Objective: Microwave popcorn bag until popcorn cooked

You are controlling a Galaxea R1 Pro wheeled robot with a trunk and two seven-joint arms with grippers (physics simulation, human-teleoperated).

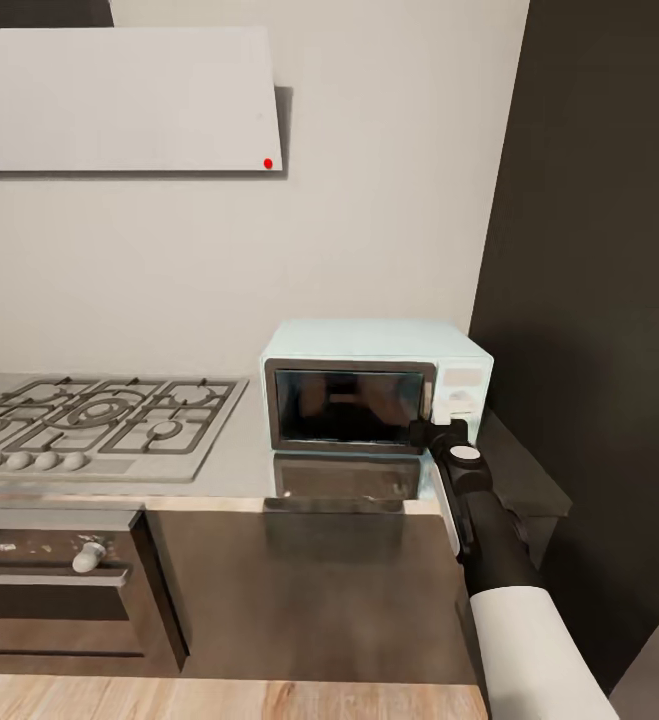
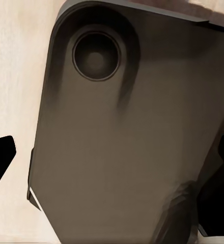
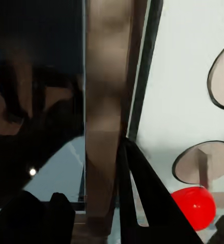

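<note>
The right arm reaches forward, its gripper at arm's end, jaw state unclear.

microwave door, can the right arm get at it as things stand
Probably yes: the right pincer is already up against the microwave at the door's knob-side edge, with nothing between them.

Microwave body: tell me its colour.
Pale mint-blue, with a black-framed dark glass door; the microwave shows best in the head view.

Glossy glass microwave door, polished reflective countertop, wood floor
</note>
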